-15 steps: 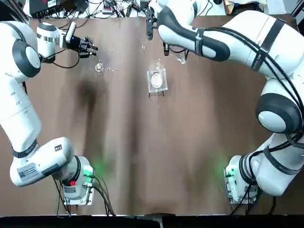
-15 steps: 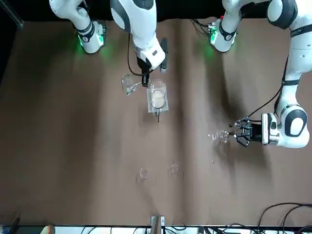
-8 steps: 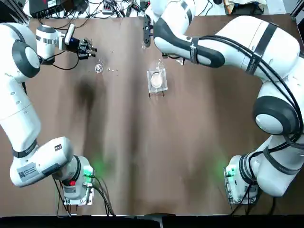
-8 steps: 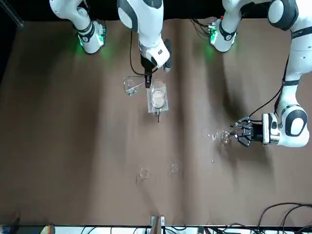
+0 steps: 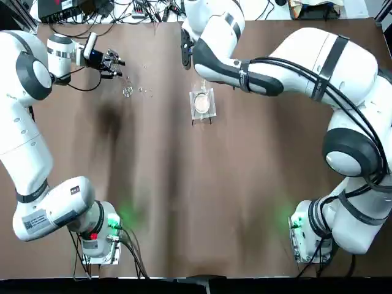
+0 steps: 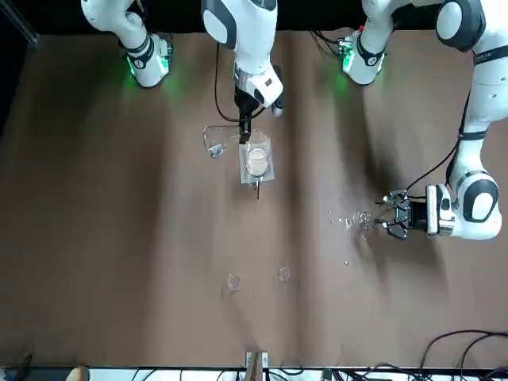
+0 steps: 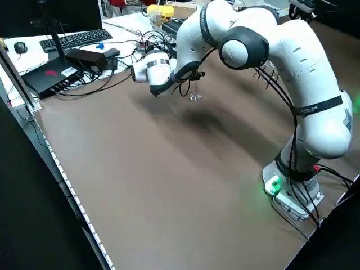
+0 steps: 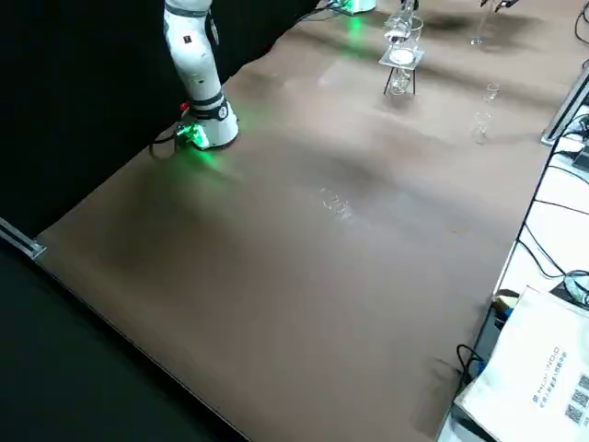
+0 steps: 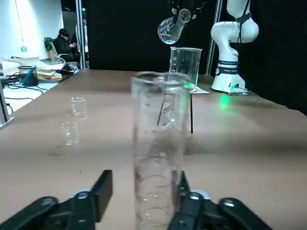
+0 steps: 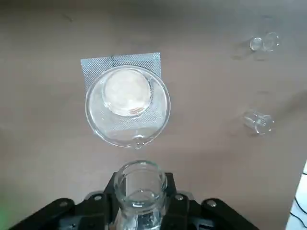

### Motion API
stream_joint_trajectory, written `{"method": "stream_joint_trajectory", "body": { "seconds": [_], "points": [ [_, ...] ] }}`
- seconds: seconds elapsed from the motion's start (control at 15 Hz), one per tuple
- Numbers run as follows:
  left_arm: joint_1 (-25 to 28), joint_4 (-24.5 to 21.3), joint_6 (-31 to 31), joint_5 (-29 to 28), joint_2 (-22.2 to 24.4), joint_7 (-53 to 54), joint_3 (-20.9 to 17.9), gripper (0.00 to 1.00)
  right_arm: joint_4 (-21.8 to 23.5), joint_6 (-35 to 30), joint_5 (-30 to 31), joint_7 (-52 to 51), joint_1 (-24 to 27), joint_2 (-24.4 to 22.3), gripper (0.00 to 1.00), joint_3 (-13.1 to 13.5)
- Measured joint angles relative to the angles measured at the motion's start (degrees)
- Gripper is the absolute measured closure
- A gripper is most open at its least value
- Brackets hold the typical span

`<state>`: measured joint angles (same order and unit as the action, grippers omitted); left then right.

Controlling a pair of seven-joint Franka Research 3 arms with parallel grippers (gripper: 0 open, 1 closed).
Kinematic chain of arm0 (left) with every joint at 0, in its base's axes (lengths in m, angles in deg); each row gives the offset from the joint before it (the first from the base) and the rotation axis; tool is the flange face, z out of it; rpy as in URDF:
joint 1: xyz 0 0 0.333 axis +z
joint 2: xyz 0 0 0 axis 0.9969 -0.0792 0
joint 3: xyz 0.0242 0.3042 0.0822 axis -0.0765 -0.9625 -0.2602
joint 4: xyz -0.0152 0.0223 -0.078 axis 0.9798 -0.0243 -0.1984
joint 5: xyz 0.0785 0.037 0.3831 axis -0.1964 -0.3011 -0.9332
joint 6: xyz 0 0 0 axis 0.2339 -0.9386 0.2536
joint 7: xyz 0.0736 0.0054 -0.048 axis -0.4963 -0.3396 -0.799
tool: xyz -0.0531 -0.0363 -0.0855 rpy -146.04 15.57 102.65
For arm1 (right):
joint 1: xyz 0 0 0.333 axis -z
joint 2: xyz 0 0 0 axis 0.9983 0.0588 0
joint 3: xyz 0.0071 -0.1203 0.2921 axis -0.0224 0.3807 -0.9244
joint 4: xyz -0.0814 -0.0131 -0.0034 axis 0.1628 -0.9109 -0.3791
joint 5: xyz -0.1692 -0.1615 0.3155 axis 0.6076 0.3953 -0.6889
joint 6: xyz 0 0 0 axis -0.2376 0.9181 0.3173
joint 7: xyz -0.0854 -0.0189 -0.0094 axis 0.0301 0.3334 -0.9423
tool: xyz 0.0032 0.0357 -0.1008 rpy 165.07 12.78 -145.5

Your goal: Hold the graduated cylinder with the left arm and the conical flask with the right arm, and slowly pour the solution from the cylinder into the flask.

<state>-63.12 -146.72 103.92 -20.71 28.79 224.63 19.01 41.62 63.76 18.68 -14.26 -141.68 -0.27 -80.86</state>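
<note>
"Movement to report?"

"Yes: my right hand (image 6: pixel 245 136) has moved only slightly, carrying the conical flask (image 9: pixel 171 29) with it. My left hand (image 9: pixel 145 177) has barely shifted, out near the far left of the worktop (image 5: pixel 171 214). I'd call this the release of the cylinder."

"Grips?"

"Right fingers are clamped on the flask's neck. Left fingers are opening around the graduated cylinder (image 9: pixel 158 124), which stands roughly upright, mouth up."

"What's in them?"

"Clear liquid shows in the flask, and it's tilted, so I'd level it. The cylinder's red marks are plain, but I can't tell its fill level."

"Anything in the way?"

"The beaker (image 9: pixel 185 62) on its stand, over the white disc (image 10: pixel 127 91). The flask hangs close by it, and a low pass might knock it. Two small beakers (image 9: pixel 78 107) (image 9: pixel 70 133) sit well apart from both hands. I'd leave the cylinder standing on the table and draw my left hand away."
</note>
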Motion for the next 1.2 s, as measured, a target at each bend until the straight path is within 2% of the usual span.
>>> {"method": "stream_joint_trajectory", "body": {
  "seconds": [0.27,0.47,0.8,0.93,1.0,1.2],
  "points": [
    [0.1,0.3,0.0,0.0,0.0,0.0,-0.1,0.01,0.0,-0.1,1.6,0.6,-1.0,0.5,0.61,0.0],
    [1.7,1.0,0.0,-0.2,0.0,-0.1,-0.3,0.00,0.0,-0.6,3.2,0.7,-1.8,1.1,0.61,0.0],
    [8.6,4.1,-0.5,-5.9,2.6,-0.9,-0.4,0.00,0.0,-0.8,5.1,1.1,-2.6,2.3,0.61,0.0],
    [10.9,5.1,-1.6,-9.8,5.3,-3.1,-0.1,0.00,0.0,-0.7,6.5,1.4,-2.9,3.0,0.61,0.0],
    [11.3,5.6,-2.8,-12.4,8.7,-5.2,0.0,0.00,-0.2,-0.8,7.9,1.5,-3.1,3.7,0.61,0.0],
    [10.1,5.9,-3.7,-13.7,15.1,-8.2,0.5,0.00,-0.4,-1.3,9.8,1.6,-3.5,4.5,0.61,0.0]
  ]
}}
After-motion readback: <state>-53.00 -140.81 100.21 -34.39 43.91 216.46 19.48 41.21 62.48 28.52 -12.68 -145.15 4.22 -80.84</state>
